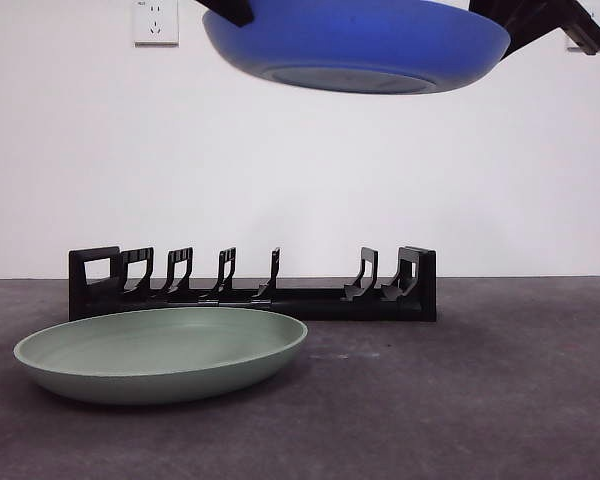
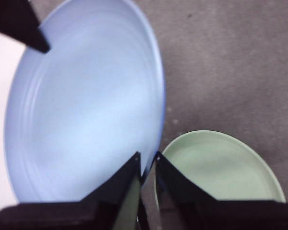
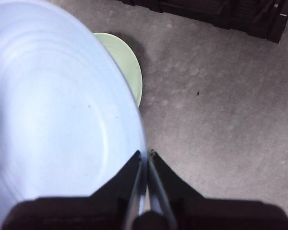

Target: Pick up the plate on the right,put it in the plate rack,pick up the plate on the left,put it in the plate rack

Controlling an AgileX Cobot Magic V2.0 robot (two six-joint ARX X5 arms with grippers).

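Left wrist view: left end effector (image 2: pixel 147 160) clenched on the rim of the blue plate (image 2: pixel 86 105), black jaws pinching its edge from both faces. Right wrist view: right end effector (image 3: pixel 146 158) likewise clamped on the blue plate's (image 3: pixel 57 110) rim, jaws nearly together with only the thin edge between them. At the far side of the plate in the left wrist view, a black tip, the other arm's gripper (image 2: pixel 24 26), on the opposite rim.

Front view: blue plate (image 1: pixel 360 45) held high in the air, close to level, underside and foot ring showing, black arm parts at both top corners, (image 1: pixel 230 10) and (image 1: pixel 540 20). Well below it, plate rack (image 1: pixel 252 285) on the dark table (image 1: pixel 500 400), long and low, upright slotted dividers in a row between blocky ends, no plate in any slot. In front of the rack's left part, green plate (image 1: pixel 160 352) lying flat on the table, right way up, overlapping the rack's base from this angle; contact between them cannot be told. White wall behind, socket (image 1: pixel 155 22) at upper left.
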